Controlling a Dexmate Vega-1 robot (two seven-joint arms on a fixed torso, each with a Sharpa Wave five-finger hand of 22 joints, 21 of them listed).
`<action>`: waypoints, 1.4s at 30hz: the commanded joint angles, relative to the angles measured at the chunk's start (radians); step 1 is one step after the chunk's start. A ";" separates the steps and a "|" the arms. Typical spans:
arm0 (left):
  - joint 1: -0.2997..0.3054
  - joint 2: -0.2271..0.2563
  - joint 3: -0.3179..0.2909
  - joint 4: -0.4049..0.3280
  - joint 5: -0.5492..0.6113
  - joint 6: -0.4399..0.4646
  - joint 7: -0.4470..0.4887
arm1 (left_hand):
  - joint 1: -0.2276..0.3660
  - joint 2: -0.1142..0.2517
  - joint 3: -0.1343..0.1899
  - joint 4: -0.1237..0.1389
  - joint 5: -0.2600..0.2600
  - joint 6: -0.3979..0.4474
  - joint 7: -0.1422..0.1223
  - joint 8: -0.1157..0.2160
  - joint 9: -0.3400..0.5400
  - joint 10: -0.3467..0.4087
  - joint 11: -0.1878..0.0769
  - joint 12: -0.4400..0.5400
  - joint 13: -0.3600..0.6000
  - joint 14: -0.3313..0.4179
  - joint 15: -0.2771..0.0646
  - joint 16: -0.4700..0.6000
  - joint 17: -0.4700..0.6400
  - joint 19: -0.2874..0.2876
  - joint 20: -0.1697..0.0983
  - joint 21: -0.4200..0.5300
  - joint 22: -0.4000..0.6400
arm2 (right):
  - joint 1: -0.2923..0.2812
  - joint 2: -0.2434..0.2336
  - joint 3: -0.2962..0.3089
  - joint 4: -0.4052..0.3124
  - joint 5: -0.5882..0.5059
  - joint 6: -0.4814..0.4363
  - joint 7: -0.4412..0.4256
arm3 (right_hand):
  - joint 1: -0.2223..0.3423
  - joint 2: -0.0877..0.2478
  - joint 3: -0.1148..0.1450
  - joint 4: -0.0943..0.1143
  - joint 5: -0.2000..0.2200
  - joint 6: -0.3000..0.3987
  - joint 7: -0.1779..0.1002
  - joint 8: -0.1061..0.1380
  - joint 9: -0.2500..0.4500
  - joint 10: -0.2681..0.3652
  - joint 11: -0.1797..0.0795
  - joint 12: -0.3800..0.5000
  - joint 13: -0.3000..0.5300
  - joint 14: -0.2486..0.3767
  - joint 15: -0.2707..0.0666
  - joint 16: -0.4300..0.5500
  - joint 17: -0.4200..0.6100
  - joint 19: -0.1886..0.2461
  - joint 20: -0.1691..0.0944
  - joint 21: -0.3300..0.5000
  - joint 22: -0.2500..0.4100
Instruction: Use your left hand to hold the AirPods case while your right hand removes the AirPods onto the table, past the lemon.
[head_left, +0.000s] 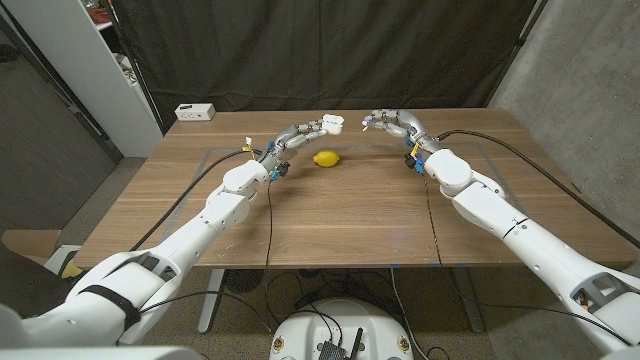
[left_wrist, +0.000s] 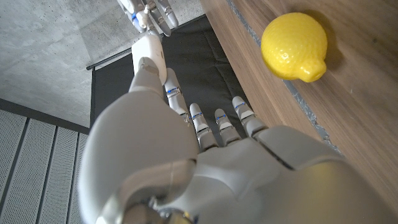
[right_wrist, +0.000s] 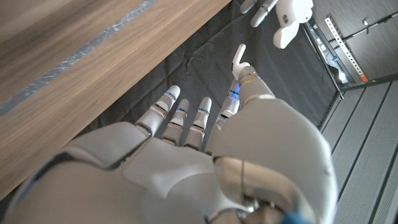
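Holding the case up in my left hand, I pinch an AirPod with my right hand; the lemon lies below, between them.

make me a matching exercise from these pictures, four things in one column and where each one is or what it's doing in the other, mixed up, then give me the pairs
Column one:
1. lemon
2. AirPods case
3. right hand
4. white box

Column two:
A. gripped in the left hand, off the table
B. pinching a small white AirPod
C. far left corner of the wooden table
D. lying on the tabletop between the two arms

Pairs: 1-D, 2-A, 3-B, 4-C
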 joint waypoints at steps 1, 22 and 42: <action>-0.005 0.004 0.000 -0.002 0.001 0.008 -0.003 | 0.000 0.007 0.031 -0.019 0.007 0.063 -0.050 0.006 0.133 0.000 -0.001 -0.003 0.002 -0.003 -0.040 0.000 0.001 0.004 0.000 0.005 0.000 | -0.013 -0.051 -0.024 -0.041 -0.078 -0.127 -0.034 | 0.007 -0.004 -0.003 -0.002 0.001 0.001 -0.016 0.006 0.006 -0.012 -0.001 -0.009 0.002 -0.019 -0.089 -0.010 -0.002 -0.013 0.003 -0.004 0.001; -0.024 -0.003 0.004 0.022 -0.001 0.015 -0.019 | -0.004 0.007 0.035 -0.023 0.007 0.065 -0.058 0.008 0.137 -0.001 -0.003 -0.003 0.002 -0.003 -0.040 0.000 0.001 0.005 0.000 0.005 0.000 | 0.009 -0.117 -0.077 -0.074 -0.139 -0.266 0.036 | -0.001 -0.007 -0.011 0.003 0.003 -0.006 -0.037 -0.002 0.006 -0.032 -0.005 -0.026 -0.003 -0.041 -0.045 -0.023 -0.016 -0.038 0.017 -0.009 0.001; -0.027 0.000 0.001 0.033 -0.005 0.003 -0.036 | -0.008 0.007 0.038 -0.026 0.007 0.066 -0.051 0.005 0.134 -0.002 -0.001 -0.004 0.002 -0.003 -0.039 0.000 0.000 0.006 0.000 0.006 0.000 | 0.035 -0.111 -0.155 -0.026 -0.211 -0.349 0.060 | -0.005 -0.007 -0.015 0.005 0.006 -0.004 -0.068 -0.006 0.006 -0.043 -0.013 -0.039 -0.007 -0.077 -0.043 -0.040 -0.028 -0.070 0.043 -0.014 0.000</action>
